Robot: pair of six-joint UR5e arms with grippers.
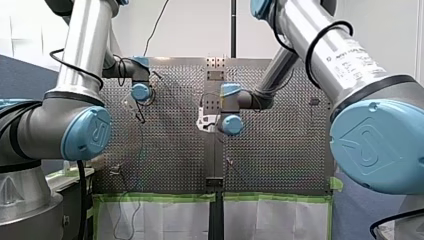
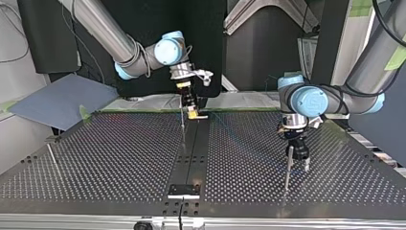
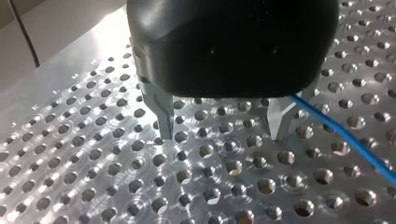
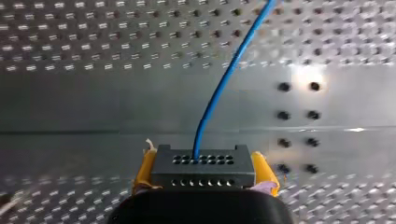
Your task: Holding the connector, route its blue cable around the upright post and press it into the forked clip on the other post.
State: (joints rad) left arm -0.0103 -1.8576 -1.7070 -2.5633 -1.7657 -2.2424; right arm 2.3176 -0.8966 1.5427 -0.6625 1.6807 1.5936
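My right gripper point(image 4: 204, 161) has its yellow pads point(image 4: 145, 170) shut on a dark grey connector point(image 4: 203, 171). A blue cable point(image 4: 224, 79) rises from the connector and runs away over the perforated table point(image 4: 93, 107). In the top view my right gripper point(image 2: 192, 109) hangs beside a thin upright post point(image 2: 182, 122). My left gripper point(image 3: 222, 126) hovers low over the holes with its metal fingers point(image 3: 163, 116) open and nothing between them. The blue cable point(image 3: 348, 142) passes just outside one finger. In the top view my left gripper point(image 2: 299, 162) stands next to another thin post point(image 2: 288, 167).
A third thin rod point(image 2: 51, 155) leans near the top view's left edge. A silver plate point(image 2: 184, 190) sits on the dark centre strip by the near edge. Green tape point(image 1: 160, 197) lines the table's edge in the front view.
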